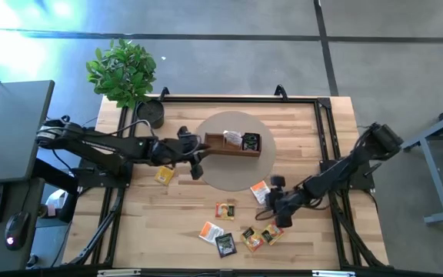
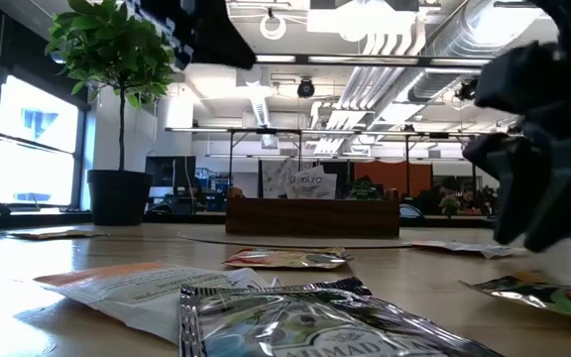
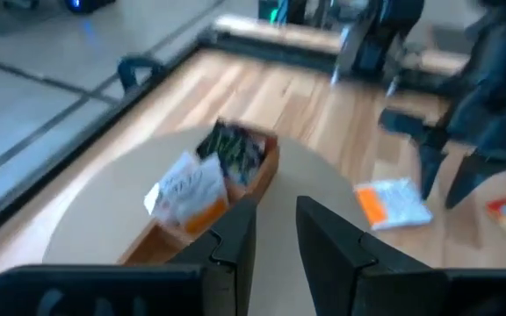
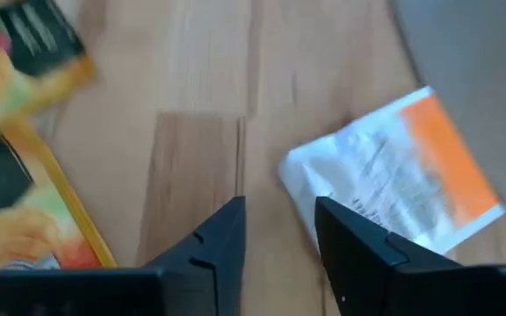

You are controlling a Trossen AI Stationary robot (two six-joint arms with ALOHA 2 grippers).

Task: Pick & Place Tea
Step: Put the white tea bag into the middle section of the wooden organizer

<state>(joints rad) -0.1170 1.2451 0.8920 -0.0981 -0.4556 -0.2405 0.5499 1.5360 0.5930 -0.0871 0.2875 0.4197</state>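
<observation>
Three square tea packets, two white-and-orange and one black, are standing in the long wooden tray. At five o'clock, the right gripper is hovering spread and empty beside a loose white-and-orange packet; left gripper is parted, empty.

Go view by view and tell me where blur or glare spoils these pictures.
High view: window glare washes out the floor's upper left corner. Low view: the nearest foil tea packet is soft and shiny; the dark arm at right is blurred. Right wrist view: the yellow packets smear. Left wrist view: the far arm is blurred.
</observation>
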